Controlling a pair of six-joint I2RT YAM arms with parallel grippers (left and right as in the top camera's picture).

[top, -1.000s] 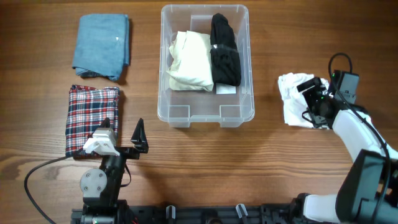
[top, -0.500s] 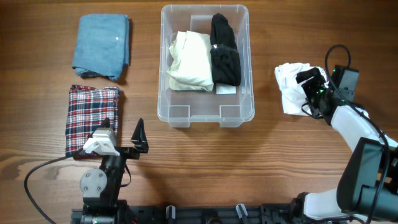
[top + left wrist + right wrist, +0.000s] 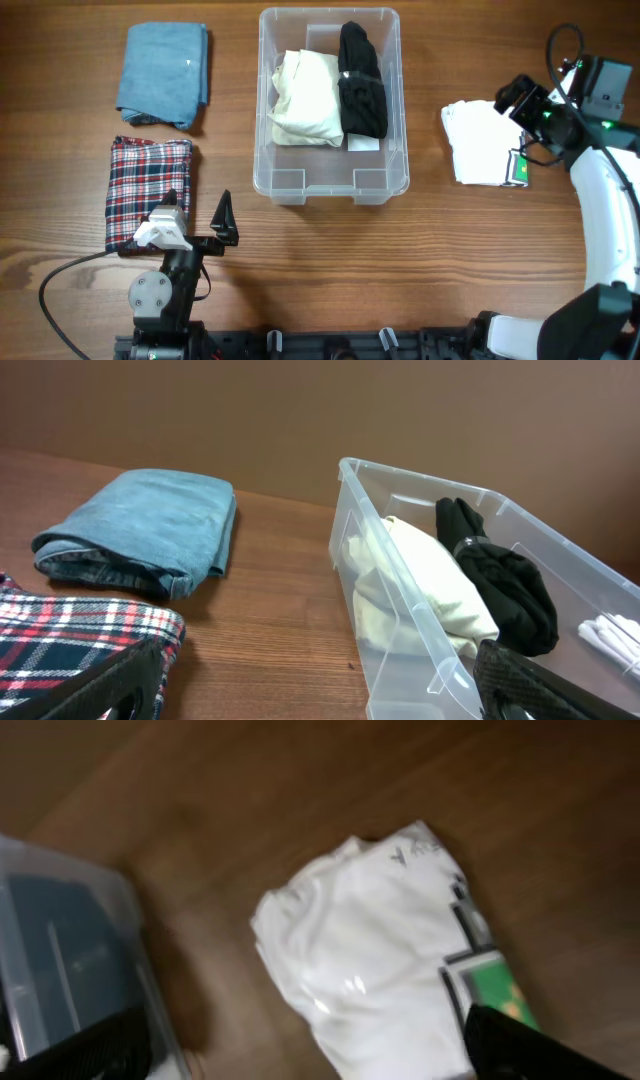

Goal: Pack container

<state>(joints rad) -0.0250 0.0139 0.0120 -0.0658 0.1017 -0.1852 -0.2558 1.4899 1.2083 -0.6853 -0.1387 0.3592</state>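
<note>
My right arm rises from the lower right corner of the overhead view, its white forearm running up the right edge and bending in toward the middle. At the wrist my right claw (image 3: 522, 100) sits at the upper right corner of a white packaged garment (image 3: 478, 145) that lies flat on the counter (image 3: 450, 260). In the right wrist view its two dark fingertips stand far apart at the bottom corners, spread wide with nothing between them. The packet fills the centre of that view, with a green tag (image 3: 518, 171) at its lower right. The container (image 3: 262, 100) stands at the top centre of the overhead view, well apart from the packet on its right. Inside it a cream garment (image 3: 305, 97) lies on the left and a black garment (image 3: 362, 80) on the right, the two touching, with a white label (image 3: 364, 144) just below the black one. My left arm sits folded low at the bottom left, and my left claw (image 3: 198, 218) points toward the top of the frame, its fingers wide apart and empty, hovering above the lower edge of a plaid cloth (image 3: 147, 185). A folded blue cloth (image 3: 163, 75) lies above the plaid one in the upper left, beside the container.
</note>
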